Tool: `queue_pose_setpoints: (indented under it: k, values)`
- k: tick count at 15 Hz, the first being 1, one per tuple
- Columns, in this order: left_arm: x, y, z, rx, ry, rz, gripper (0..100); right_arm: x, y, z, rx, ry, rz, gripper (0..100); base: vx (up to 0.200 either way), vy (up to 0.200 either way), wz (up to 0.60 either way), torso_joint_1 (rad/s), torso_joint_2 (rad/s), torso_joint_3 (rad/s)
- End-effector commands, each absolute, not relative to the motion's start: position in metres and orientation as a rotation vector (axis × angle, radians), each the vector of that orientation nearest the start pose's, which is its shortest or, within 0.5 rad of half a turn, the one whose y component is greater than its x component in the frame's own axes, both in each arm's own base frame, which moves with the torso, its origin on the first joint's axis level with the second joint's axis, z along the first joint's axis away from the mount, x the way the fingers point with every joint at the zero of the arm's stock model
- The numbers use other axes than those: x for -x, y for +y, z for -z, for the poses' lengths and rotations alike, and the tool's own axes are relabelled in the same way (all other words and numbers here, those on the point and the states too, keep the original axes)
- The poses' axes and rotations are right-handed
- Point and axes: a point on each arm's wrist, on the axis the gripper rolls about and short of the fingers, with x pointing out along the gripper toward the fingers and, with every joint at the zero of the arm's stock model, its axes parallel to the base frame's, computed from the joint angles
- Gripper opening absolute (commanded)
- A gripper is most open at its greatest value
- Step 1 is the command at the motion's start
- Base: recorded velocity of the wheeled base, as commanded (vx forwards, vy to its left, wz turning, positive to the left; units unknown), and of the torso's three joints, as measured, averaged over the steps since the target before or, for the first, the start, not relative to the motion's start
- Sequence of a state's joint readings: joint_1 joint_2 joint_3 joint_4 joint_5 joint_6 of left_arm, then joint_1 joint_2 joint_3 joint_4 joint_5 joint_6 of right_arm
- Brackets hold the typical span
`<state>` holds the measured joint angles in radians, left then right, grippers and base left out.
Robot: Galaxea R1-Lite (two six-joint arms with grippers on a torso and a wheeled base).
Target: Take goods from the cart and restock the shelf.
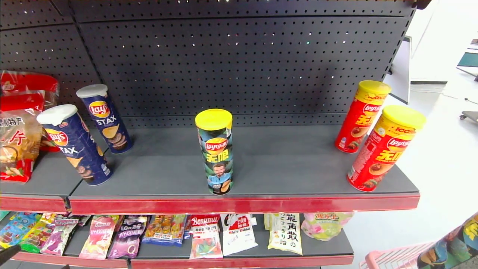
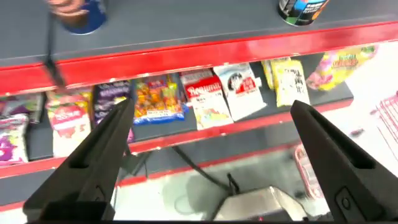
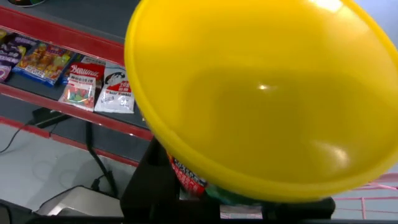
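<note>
**Right pincer grasps a chip can by the cart; left pincer released**

Head view, left to right. Far left of the top shelf point(image 1: 283, 164) there are red snack bags point(image 1: 18, 127). Next come two white-lidded cans, both standing. The front blue can point(image 1: 76, 145) is near the red lip, and the rear blue can point(image 1: 106, 119) is closer to the pegboard point(image 1: 242, 63).

In the centre, close to the front lip, the dark can point(image 1: 218, 153) with a yellow lid stands alone, well apart from the others. At the right end stand two yellow-lidded cans. The rear red can point(image 1: 360, 117) is farther back, and the front red can point(image 1: 384, 149) is near the shelf's right edge. The two are near each other but not touching.

The lower shelf point(image 1: 325, 243) along the bottom of the frame holds a row of flat candy packets point(image 1: 205, 233). In the bottom right corner is the pink cart point(image 1: 392, 257) rim. Just right of it is the held can point(image 1: 452, 243), with colourful print, tilted, lower than the top shelf and well apart from it.

Left wrist view: the left pincer point(image 2: 211, 162) is released, its fingers point(image 2: 93, 162) spread wide with nothing between them. The candy packets lie beyond.

Right wrist view: the right pincer point(image 3: 224, 202) is clenched on the held can. The can's yellow lid point(image 3: 261, 93) is close to the camera, and a dark finger point(image 3: 149, 183) sits against its side.
</note>
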<state>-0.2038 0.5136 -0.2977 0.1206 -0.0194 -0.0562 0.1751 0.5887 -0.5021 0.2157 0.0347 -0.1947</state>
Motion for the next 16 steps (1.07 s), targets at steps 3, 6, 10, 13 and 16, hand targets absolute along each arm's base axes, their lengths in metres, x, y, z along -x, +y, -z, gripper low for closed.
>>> queue_pose_setpoints:
  k: [3, 6, 10, 13, 16]
  values:
    - [0.004, 0.002, -0.131, -0.006, 0.237, 0.168, 100, -0.030, 0.006, -0.197, 0.212, 0.284, -0.253, 0, 0.000, 0.000, 0.60, -0.002, 0.00, 0.007]
    - [0.006, 0.002, -0.128, -0.027, 0.227, 0.168, 100, -0.030, 0.007, -0.197, 0.212, 0.284, -0.254, 0, 0.000, 0.000, 0.40, 0.008, 0.01, 0.000]
    - [0.020, 0.005, -0.097, -0.019, 0.163, 0.170, 100, -0.060, 0.015, -0.228, 0.199, 0.222, -0.349, 0, 0.000, 0.000, 0.00, 0.000, 0.00, 0.000]
    - [0.020, 0.006, -0.087, -0.015, 0.146, 0.128, 100, -0.130, 0.041, -0.240, 0.202, 0.241, -0.439, 0, 0.000, 0.000, 0.00, 0.000, 0.00, 0.000]
    - [0.020, 0.006, -0.086, -0.006, 0.148, 0.129, 100, -0.212, 0.066, -0.224, 0.209, 0.167, -0.443, 0, 0.000, 0.000, 0.00, 0.000, 0.00, 0.000]
